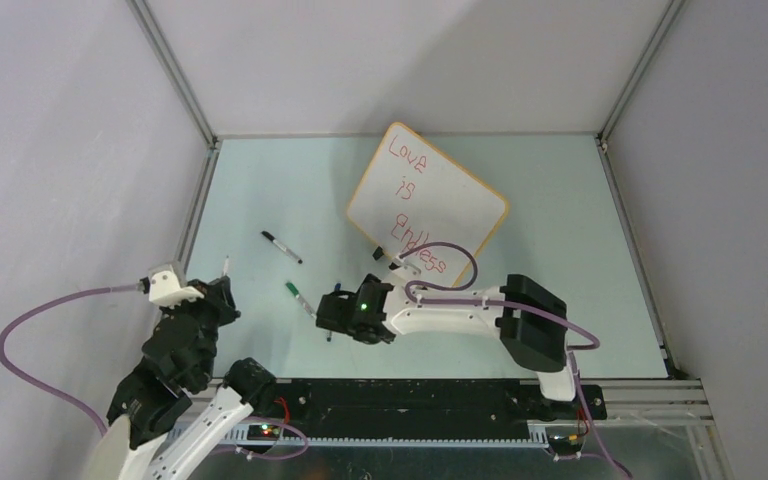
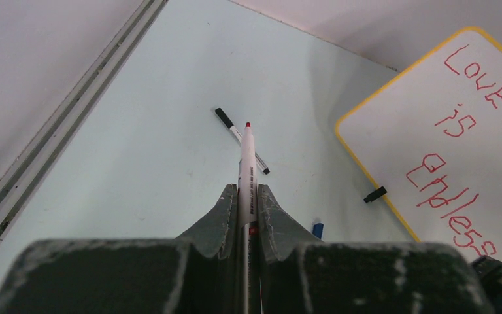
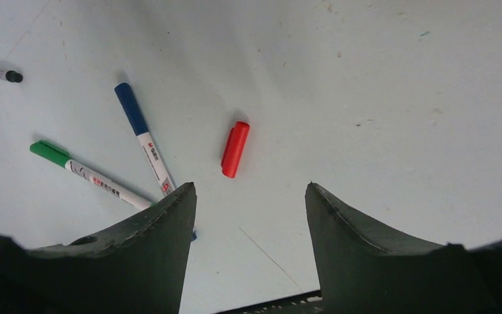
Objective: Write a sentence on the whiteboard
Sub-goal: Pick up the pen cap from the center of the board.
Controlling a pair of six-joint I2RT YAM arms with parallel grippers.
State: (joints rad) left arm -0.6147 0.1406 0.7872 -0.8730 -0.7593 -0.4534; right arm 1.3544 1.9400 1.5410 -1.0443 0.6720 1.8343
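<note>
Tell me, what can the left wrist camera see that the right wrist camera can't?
Only the left wrist view shows the whiteboard, its red sentence "Love is Endless", and the left gripper pinching an uncapped red marker. Only the right wrist view shows the loose red cap, the green-capped marker, and the right gripper, open and empty. Both show the pale table and, likely, the black marker, just its end in the right view. The blue-capped marker is clear in the right view; a blue bit in the left view may be it.
</note>
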